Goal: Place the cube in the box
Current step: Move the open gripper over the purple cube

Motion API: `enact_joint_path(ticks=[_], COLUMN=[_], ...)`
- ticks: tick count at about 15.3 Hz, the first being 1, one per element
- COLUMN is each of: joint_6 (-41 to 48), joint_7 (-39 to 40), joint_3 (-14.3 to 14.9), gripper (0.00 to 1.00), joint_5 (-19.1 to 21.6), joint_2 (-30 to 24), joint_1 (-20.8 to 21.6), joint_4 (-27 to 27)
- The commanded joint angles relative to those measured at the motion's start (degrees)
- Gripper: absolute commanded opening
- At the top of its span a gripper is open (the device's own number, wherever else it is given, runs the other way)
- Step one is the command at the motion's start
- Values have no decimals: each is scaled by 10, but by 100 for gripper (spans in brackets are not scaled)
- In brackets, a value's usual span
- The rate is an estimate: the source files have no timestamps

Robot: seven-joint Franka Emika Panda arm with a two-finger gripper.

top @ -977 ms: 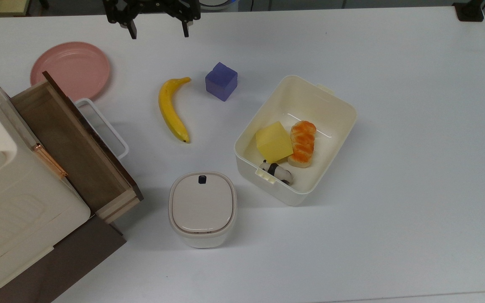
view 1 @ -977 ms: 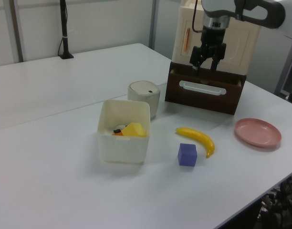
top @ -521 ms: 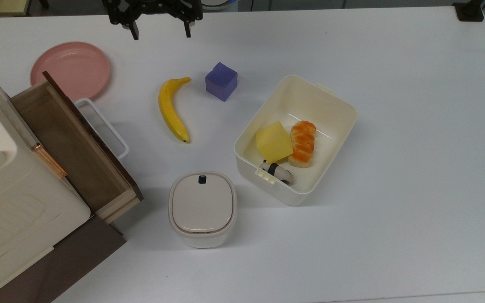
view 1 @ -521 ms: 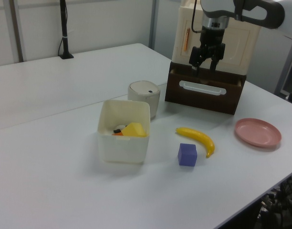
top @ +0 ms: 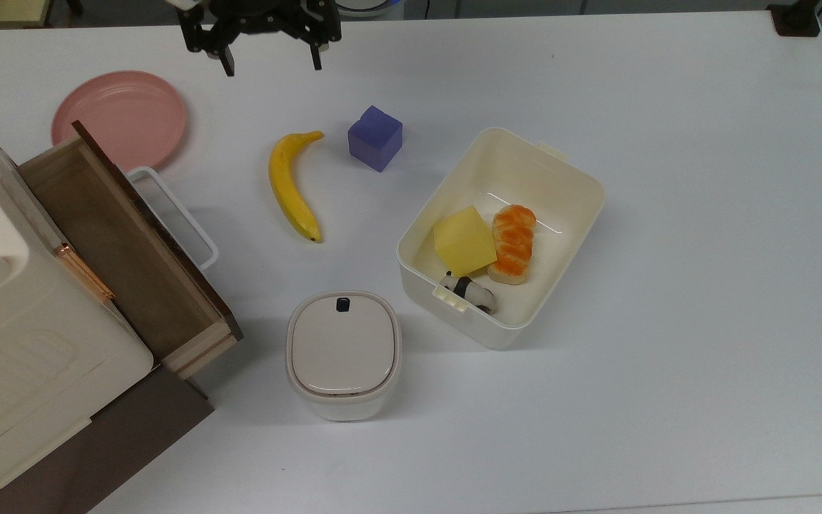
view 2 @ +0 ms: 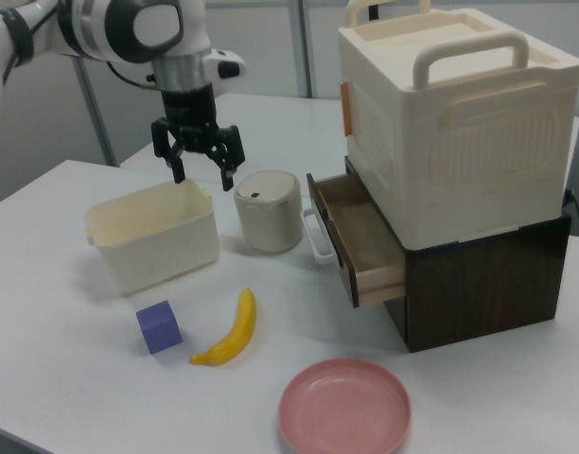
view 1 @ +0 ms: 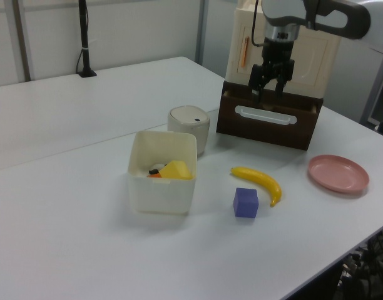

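1 cube, 1 box, 1 banana

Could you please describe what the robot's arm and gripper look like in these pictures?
The arm is built of rounded white segments with black bands at the joints and a grey metallic wrist section. The gripper is all black, a blocky body carrying two short black fingers. A small white part juts from the wrist beside the grey section.

White rounded arm with grey joint caps, black two-fingered claw
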State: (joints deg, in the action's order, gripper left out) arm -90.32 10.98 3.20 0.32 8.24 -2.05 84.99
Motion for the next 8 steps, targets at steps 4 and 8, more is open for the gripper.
enact_joint_path(ticks=[4,8], joint_6=[-13,-6], joint_7=[33,59], joint_3=[3,2], gripper=[100,100], joint_5=[-12,-11], joint_2=[18,15], joint_1=[-1,5], joint_4=[11,18])
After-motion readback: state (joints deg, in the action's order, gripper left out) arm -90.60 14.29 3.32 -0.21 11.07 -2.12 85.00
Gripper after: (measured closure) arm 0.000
